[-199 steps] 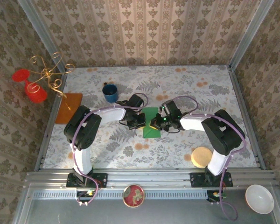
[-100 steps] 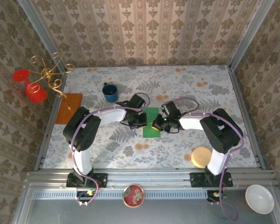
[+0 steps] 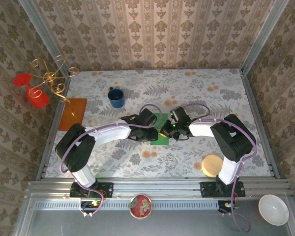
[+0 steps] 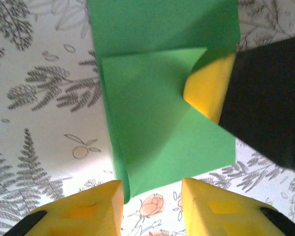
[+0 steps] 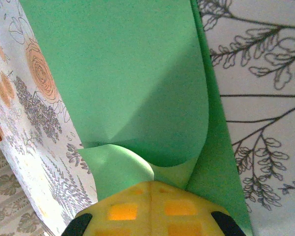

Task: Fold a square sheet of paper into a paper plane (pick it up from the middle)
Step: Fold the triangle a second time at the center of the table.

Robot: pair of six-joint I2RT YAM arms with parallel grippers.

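- Pinching is how I read the right gripper (image 5: pixel 150 191). Its yellow fingers are pressed together with no gap, and the corner of a curled flap runs in at their tip. The thin paper between them is too hidden to be sure.
- Jaws of the left gripper (image 4: pixel 151 191) are spread and empty. Its fingers (image 4: pixel 103 209) hover at the near edge of the green sheet (image 4: pixel 152 137), both tips raised clear of it.
- The green sheet lies on the patterned table (image 3: pixel 201 93) between the two grippers, near the table's middle. One end is turned over onto the sheet as a broad four-sided flap, with one corner at the right gripper's tip.
- In the right wrist view the flap bulges in a soft curve, so the fold looks unpressed, with no sharp crease.
- The step in hand, as I judge it, is an early crosswise fold of the plane, with most of the folding not yet done.
- The next move probably calls for keeping the flap's corner held down while the left gripper lowers and rubs along the fold line to flatten it. The sheet could slide if nothing pins it.
- Further out, a blue mug (image 3: pixel 116 97) and an orange-brown sheet (image 3: pixel 73 113) sit well apart to the left.
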